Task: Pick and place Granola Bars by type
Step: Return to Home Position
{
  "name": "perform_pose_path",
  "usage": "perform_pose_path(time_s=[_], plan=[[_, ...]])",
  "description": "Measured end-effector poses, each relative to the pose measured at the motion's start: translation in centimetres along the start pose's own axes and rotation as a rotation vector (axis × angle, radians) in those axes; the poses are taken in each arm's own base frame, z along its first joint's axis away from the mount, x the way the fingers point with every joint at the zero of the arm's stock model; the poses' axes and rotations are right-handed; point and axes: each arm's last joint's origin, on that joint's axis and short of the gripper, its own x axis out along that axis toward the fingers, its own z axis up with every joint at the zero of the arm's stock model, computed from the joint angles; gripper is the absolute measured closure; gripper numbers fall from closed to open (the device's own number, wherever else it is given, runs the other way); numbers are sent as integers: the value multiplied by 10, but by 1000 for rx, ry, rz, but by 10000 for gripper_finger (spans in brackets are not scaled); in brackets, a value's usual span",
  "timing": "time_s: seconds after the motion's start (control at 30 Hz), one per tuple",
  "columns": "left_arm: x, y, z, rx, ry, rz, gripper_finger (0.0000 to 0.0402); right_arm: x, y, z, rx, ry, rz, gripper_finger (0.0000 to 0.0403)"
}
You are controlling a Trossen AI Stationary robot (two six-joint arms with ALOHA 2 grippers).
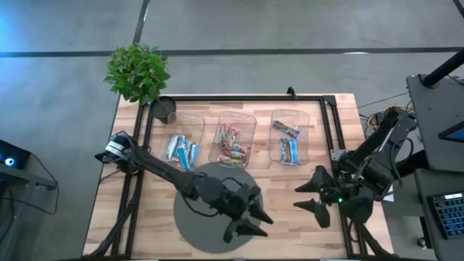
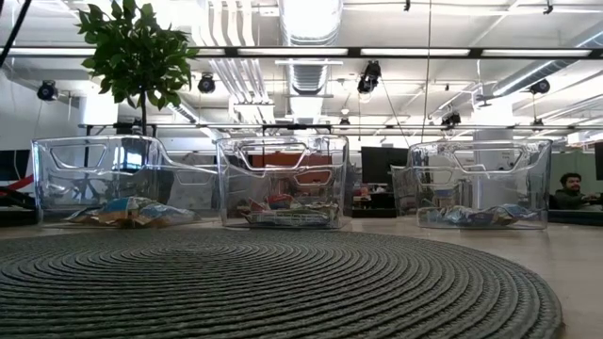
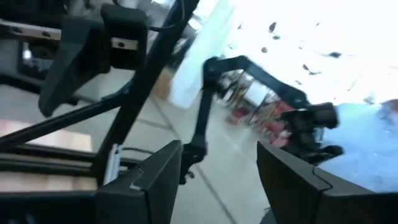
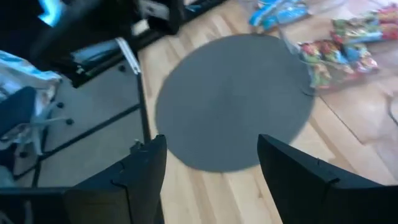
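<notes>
From above, the Granola Bars point(image 1: 232, 145) all lie in three clear bins point(image 1: 237, 114) on the worktop's point(image 1: 290, 243) far side, beyond both spread claws: the left claw point(image 1: 252, 226) over the grey mat's point(image 1: 196, 232) near part, the right claw point(image 1: 299, 197) just right of it. The low view shows only bars in bins, and each wrist view shows its own fingers apart.

Wood table point(image 1: 290, 232) w/ round grey mat point(image 1: 192, 228), 3 clear bins point(image 1: 237, 114), dark pot point(image 1: 165, 109), prob. the plant's.

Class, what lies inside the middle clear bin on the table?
Multicoloured red, green and yellow granola bars lie piled in the middle clear bin. How many lie under the top ones is covered.
</notes>
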Motion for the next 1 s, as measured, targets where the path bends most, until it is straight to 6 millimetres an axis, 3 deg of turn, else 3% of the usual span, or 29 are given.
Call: perform_pose_path(time_s=[0.1, 0.33, 0.6, 0.77, 1.0], plan=[[-12, 16, -16, 8, -63, -28, 209, 5, -4, -2, 3, -18, 36, 161], [-51, 56, -32, 9, -188, -103, 209, 11, -40, -17, 50, 13, 211, 161], [-101, 84, -6, 12, -140, -82, 209, 8, -92, -21, 47, -252, 407, 161], [-144, 89, 17, 28, -96, 28, 209, -1, -124, -16, 23, -386, 369, 161], [-211, 82, 25, 65, -139, 121, 209, -10, -158, -11, 0, -551, 275, 161]])
